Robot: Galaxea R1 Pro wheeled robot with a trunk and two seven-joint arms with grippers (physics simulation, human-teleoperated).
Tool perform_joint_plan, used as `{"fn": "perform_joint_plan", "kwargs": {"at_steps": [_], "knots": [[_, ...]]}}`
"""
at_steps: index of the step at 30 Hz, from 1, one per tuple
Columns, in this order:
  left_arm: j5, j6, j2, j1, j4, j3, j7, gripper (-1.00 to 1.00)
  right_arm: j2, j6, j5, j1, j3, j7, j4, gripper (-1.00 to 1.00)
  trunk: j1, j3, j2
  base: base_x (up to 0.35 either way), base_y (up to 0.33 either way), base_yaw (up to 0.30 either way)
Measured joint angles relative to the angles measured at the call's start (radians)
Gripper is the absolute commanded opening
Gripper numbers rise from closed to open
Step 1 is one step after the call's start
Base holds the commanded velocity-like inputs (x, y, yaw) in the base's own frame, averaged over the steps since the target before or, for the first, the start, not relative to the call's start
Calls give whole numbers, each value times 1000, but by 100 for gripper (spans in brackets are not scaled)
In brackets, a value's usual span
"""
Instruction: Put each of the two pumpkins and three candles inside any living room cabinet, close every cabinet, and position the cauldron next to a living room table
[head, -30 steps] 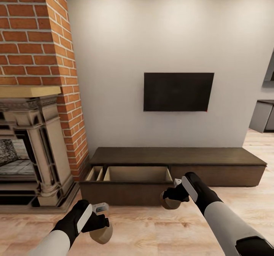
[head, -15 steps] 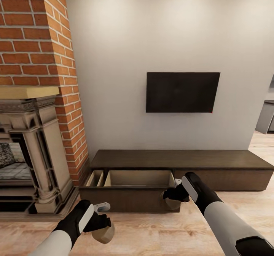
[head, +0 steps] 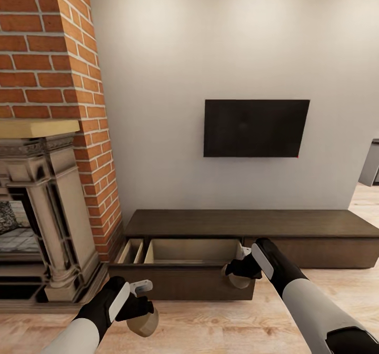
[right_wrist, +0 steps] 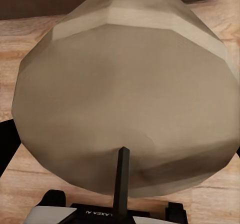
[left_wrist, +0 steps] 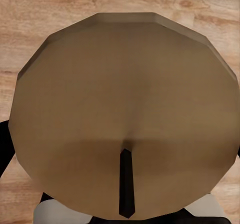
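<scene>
The long dark-brown cabinet (head: 295, 225) runs along the white wall, with one drawer (head: 189, 251) at its left end pulled out and showing a pale beige inside. My left gripper (head: 141, 316) hangs low over the wood floor in front of that drawer, shut on a tan pumpkin (head: 146, 325). That pumpkin (left_wrist: 125, 99) looms close in the left wrist view, a dark gripper finger in front of it. My right gripper (head: 238, 274) is shut on a second pumpkin (head: 240, 281) at the drawer's front right corner. The right wrist view has this pumpkin (right_wrist: 125, 94) over floor boards.
A brick chimney (head: 58, 80) and a carved stone fireplace (head: 47, 222) stand at the left, close to the drawer's end. A dark TV (head: 256, 128) hangs on the wall above the cabinet. Grey furniture (head: 370, 167) sits at the far right. Wood floor (head: 210, 327) lies in front.
The whole view has shifted: the camera has come nearer the cabinet and turned slightly. Both arms keep their pose, each still holding its pumpkin.
</scene>
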Motion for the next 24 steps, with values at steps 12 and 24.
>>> {"fn": "perform_joint_plan", "kwargs": {"at_steps": [12, 24], "knots": [[0, 0, 0, 0, -2, 0, 0, -100, 0, 0, 1, 0, 0, 0, 0, -100, 0, 0, 0, 0, 0, 0], [3, 0, -8, 0, -8, 0, 0, -100, 0, 0, 2, 0, 0, 0, 0, -100, 0, 4, 0, 0, 0, -106]]}}
